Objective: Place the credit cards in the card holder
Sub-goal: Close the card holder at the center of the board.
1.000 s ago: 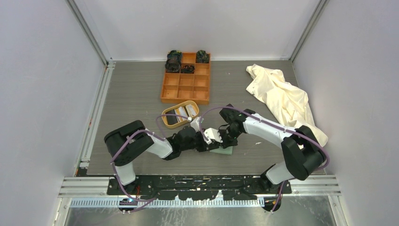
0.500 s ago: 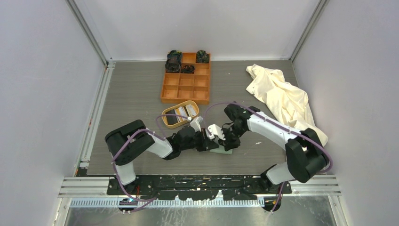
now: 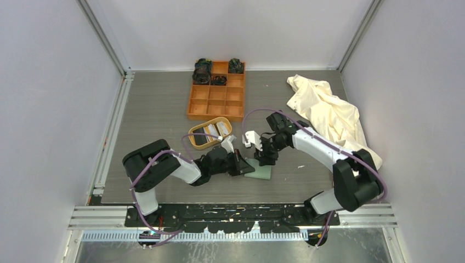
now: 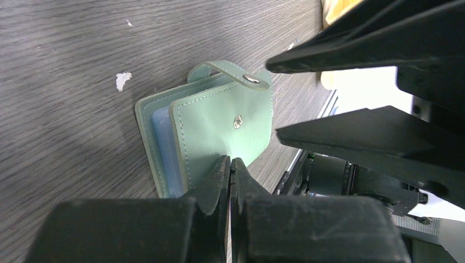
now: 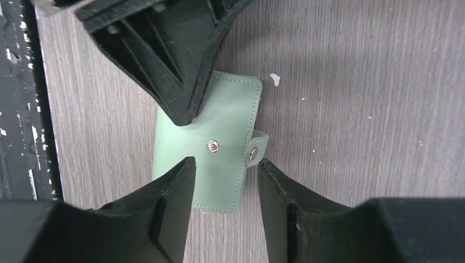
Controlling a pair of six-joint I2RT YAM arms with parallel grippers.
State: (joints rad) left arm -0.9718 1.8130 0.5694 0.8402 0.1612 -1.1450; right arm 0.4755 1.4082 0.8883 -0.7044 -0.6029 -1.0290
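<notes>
The sage-green card holder (image 3: pixel 261 172) lies closed on the table near the front edge, its strap tab unsnapped (image 5: pixel 253 150). My left gripper (image 3: pixel 242 164) is shut, pinching the edge of the holder's top cover (image 4: pixel 219 120). Pale blue pockets (image 4: pixel 162 137) show under that cover. My right gripper (image 3: pixel 267 157) is open and hovers above the holder (image 5: pixel 219 131), empty, with its fingers on either side of the strap end. The credit cards (image 3: pixel 217 129), white and dark, lie in the oval tan tray (image 3: pixel 193 133) behind my left gripper.
An orange twelve-compartment box (image 3: pixel 217 97) holding dark items stands behind the tray. A crumpled cream cloth (image 3: pixel 329 112) lies at the right. A white crumb (image 5: pixel 274 79) sits on the table beside the holder.
My right gripper has lifted and drawn back from the card holder, uncovering it. My left gripper and the holder have stayed put.
</notes>
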